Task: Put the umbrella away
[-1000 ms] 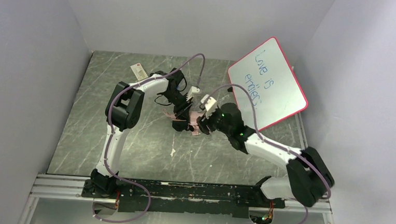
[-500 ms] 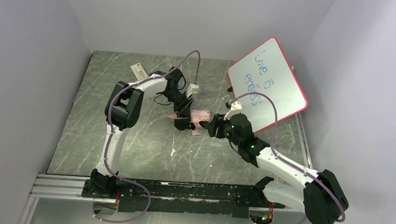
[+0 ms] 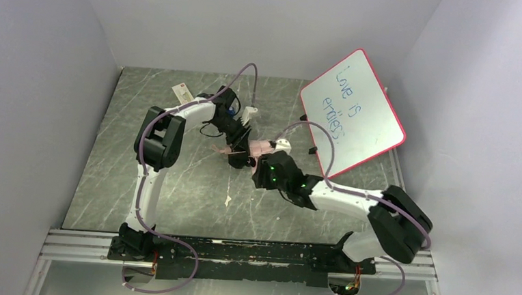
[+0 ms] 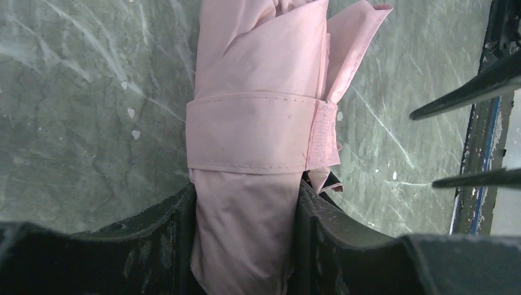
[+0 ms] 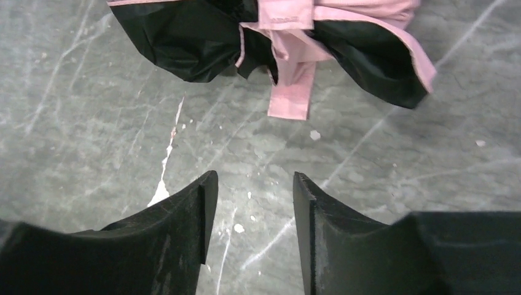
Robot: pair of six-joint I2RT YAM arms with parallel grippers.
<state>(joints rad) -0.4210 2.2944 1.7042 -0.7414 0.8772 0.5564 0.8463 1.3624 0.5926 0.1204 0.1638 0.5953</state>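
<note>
The umbrella [image 4: 258, 80] is folded into a pale pink bundle with its strap wrapped round it, lying near the middle of the table [image 3: 106, 172]. My left gripper [image 4: 246, 203] is shut on its lower end, a finger pressed against each side. In the top view the left gripper [image 3: 243, 153] meets the umbrella [image 3: 262, 147] from the far left. My right gripper [image 5: 252, 184] is open with only table between its fingers, a short way on the near side of the umbrella [image 5: 184, 37], where black and pink fabric and a hanging strap end show. In the top view the right gripper [image 3: 257, 163] sits just below it.
A pink-framed whiteboard [image 3: 353, 109] with blue writing leans at the back right. A small white card [image 3: 182, 92] lies at the back left. A white scrap [image 3: 227, 200] lies on the table near the front. Grey walls close in three sides.
The right arm has swung from the umbrella's right side round to its near side, and its jaws have narrowed somewhat. The left gripper has kept its hold, shifting slightly back.
</note>
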